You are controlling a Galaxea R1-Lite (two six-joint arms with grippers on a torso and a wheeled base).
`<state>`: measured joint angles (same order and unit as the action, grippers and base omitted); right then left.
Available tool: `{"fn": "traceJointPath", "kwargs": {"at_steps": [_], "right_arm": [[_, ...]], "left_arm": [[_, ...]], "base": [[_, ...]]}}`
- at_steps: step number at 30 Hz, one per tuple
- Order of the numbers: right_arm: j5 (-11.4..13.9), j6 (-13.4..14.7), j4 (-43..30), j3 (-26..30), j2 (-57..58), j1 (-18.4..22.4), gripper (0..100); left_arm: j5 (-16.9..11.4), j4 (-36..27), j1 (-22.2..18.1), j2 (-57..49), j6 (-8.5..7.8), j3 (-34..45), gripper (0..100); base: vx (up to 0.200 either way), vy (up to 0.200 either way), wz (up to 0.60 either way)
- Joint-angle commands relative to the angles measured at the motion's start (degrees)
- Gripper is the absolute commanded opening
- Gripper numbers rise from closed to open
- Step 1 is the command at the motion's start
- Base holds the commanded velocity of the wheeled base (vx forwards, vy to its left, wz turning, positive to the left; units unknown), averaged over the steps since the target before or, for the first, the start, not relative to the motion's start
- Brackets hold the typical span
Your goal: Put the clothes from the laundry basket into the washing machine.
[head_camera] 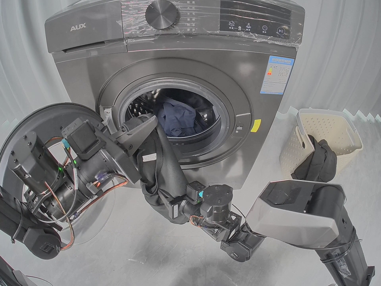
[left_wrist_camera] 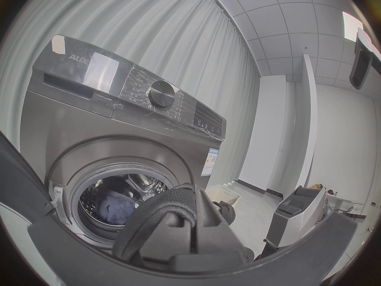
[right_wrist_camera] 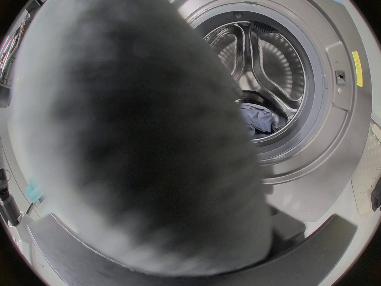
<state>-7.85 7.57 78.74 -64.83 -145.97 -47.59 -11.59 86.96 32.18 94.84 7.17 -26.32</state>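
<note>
Holding dark garment (head_camera: 164, 167) before washing machine (head_camera: 238, 72) opening, left pincer (head_camera: 147, 124) clamped on it, right pincer still closing around it

Left arm up, forearm angled forward. Left gripper (head_camera: 147, 124) pinched closed on upper end of garment (head_camera: 166, 167). Right arm low, forearm stretched across toward robot's left. Right gripper (head_camera: 171, 210) buried in garment's lower folds, below the left.

I read this as staged test room, not home laundry: washing machine (head_camera: 170, 66) against grey curtain (left_wrist_camera: 166, 40), plastic film (head_camera: 198, 10) over its control panel (head_camera: 254, 18), office-style ceiling tiles (left_wrist_camera: 285, 20) overhead, bare white walls (left_wrist_camera: 341, 140) beyond.
</note>
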Motion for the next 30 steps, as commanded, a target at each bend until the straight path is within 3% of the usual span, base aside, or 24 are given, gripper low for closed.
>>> {"fn": "traceJointPath", "kwargs": {"at_steps": [1, 10, 21, 27, 30], "right_arm": [[-0.1, 0.5, 0.1, 0.8, 0.9, 0.3, 0], [-0.3, 1.8, 0.1, 8.9, 10.9, 4.3, 0], [-2.3, 2.2, -0.1, 8.7, 16.7, 7.8, 0], [-2.3, 2.2, -0.1, 6.9, 19.5, 7.1, 0], [-2.3, 2.1, -0.1, 6.5, 20.7, 6.2, 0]], "left_arm": [[0.3, 0.1, -0.5, 0.5, -0.05, 0.0, 0], [-0.1, -0.1, -2.2, 1.1, 0.21, 0.5, 0], [0.1, 1.4, -5.2, 8.3, -0.4, 3.2, 0], [-0.2, 1.5, -6.6, 12.8, -2.33, 4.6, 0], [-0.6, 1.5, -7.0, 15.2, -4.09, 5.9, 0]], "base": [[0.0, 0.0, 0.0], [0.0, 0.0, 0.0], [0.0, 0.0, 0.0], [0.0, 0.0, 0.0], [0.0, 0.0, 0.0]]}}
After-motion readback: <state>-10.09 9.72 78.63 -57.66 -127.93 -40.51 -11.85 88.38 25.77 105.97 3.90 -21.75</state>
